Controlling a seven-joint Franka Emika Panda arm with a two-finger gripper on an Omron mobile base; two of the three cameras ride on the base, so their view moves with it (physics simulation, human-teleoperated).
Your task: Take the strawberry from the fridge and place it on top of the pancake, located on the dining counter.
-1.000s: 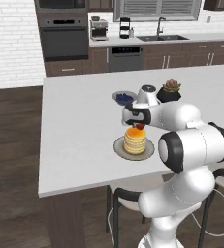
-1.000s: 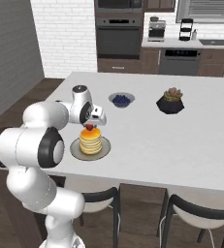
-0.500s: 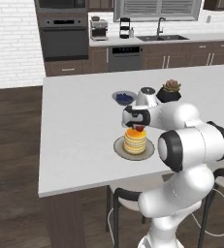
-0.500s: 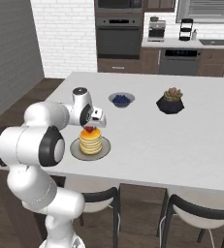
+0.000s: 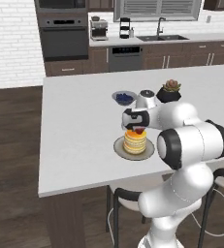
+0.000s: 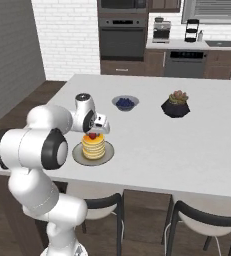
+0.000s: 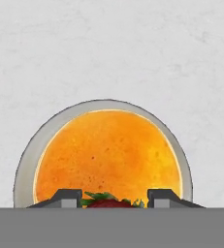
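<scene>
My gripper hangs just over the pancake, a golden stack on a round grey plate near the front edge of the white dining counter. It is shut on the strawberry, which sits at the stack's top; whether berry and pancake touch I cannot tell. In the right base view the gripper and strawberry stand over the pancake. The hand view looks straight down on the pancake, the strawberry between the fingertips. The fridge is out of view.
A grey bowl of blueberries and a dark pot with a plant stand behind the plate. Black-framed stools are tucked under the counter's near edge. An oven wall and a sink worktop lie far behind.
The gripper has sunk a little with the strawberry, closer to the top of the pancake stack. Nothing else has moved.
</scene>
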